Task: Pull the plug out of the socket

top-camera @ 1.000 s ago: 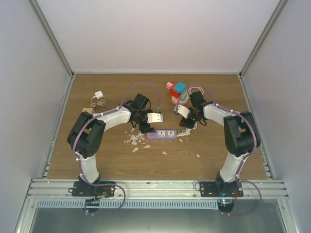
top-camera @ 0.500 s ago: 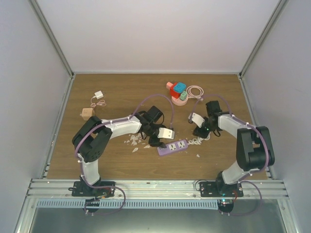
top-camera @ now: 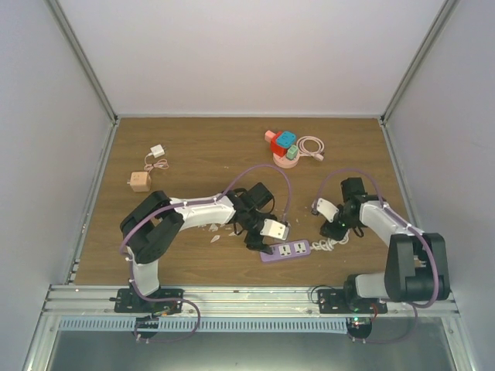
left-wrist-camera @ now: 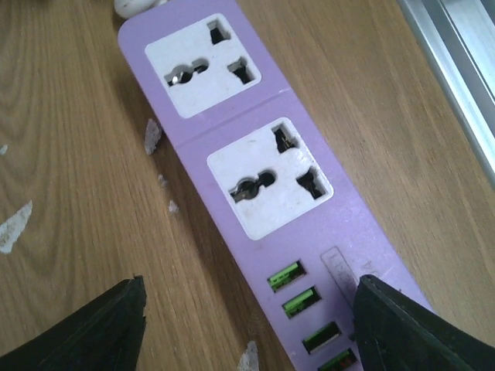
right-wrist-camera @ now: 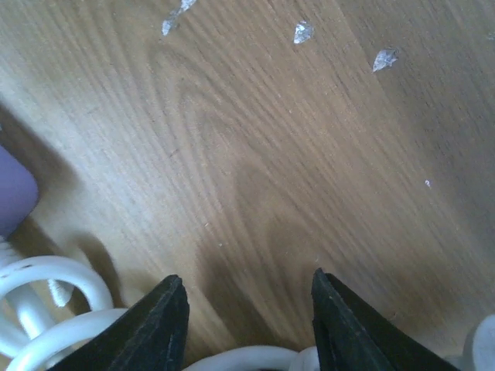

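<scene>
The purple plastic power strip [top-camera: 285, 250] lies flat on the brown wood-grain desk [top-camera: 186, 147], near the front edge and between the two arms. In the left wrist view both of its white sockets [left-wrist-camera: 269, 178] show bare slots with no plug seated in either, and the top view shows none either. So the pull itself looks to be already done, or else the plug meant by the task is out of sight; from these views I cannot tell which.

The left tool [left-wrist-camera: 247, 325] hangs over the strip's USB end, its black fingers [left-wrist-camera: 97, 328] set wide to either side of the purple body and gripping nothing. The right tool [right-wrist-camera: 244, 317] hovers low over bare wood just right of the strip, its fingers only partly apart, with part of the white cable showing between them. The coiled white cable [right-wrist-camera: 46, 309] lies just beneath and beside it, running from the strip's right end.

The next move, as I judge it, calls for a check that the plug is truly free, then lifting both arms clear without dragging the cable or nudging the strip.

No real container is in view. At the back of the desk a cluster of red and blue blocks [top-camera: 282, 144] sits beside a looped pink cord [top-camera: 312, 146]; a small white charger [top-camera: 157, 151] and a tan cube [top-camera: 140, 182] rest well apart at the left. White flakes [top-camera: 215, 224] litter the wood near the left arm.
</scene>
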`<act>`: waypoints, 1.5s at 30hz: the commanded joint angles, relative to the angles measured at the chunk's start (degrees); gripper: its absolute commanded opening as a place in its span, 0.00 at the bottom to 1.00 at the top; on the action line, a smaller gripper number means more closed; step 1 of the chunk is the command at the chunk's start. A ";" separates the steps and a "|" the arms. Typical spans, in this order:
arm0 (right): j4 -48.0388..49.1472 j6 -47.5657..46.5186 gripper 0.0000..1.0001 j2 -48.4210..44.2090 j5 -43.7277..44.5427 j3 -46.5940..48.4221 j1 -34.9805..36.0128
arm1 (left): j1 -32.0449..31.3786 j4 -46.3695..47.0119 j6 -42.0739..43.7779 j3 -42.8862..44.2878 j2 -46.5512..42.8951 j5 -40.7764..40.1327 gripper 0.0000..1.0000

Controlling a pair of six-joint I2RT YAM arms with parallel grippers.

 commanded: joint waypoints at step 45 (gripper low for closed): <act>34.61 14.88 0.74 41.20 -19.72 42.61 1.93 | 24.85 -1.38 -11.05 -2.94 -12.69 8.28 0.99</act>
